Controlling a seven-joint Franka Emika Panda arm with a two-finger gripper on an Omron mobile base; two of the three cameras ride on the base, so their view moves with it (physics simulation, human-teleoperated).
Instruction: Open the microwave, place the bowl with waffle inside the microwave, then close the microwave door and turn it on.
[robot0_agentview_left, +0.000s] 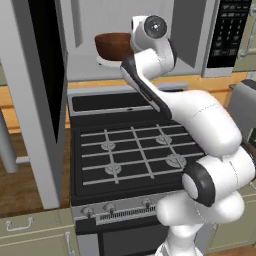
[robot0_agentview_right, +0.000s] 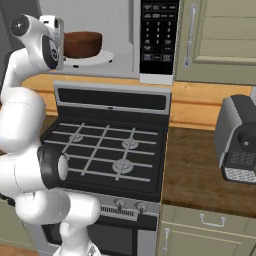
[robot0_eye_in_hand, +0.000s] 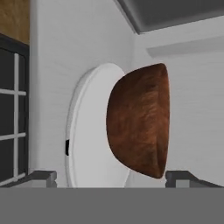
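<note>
Dark reddish-brown wooden-looking bowl sits on the white round turntable inside the microwave, two-finger gripper jaws spread and apparently clear, light-grey-framed black-glass door open; closing and starting remain.

Bowl on turntable in microwave, above stove.

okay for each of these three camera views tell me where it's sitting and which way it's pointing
Left base view: behind the arm's left, looking forward-down over the stove; arm rises lower right.
Right base view: behind its right, same stove, toaster beside; arm lower left.
Hand view: on the hand, rolled sideways, facing the bowl on the turntable; open pincer tips at bottom.
Shared: bowl inside the open microwave.
</note>
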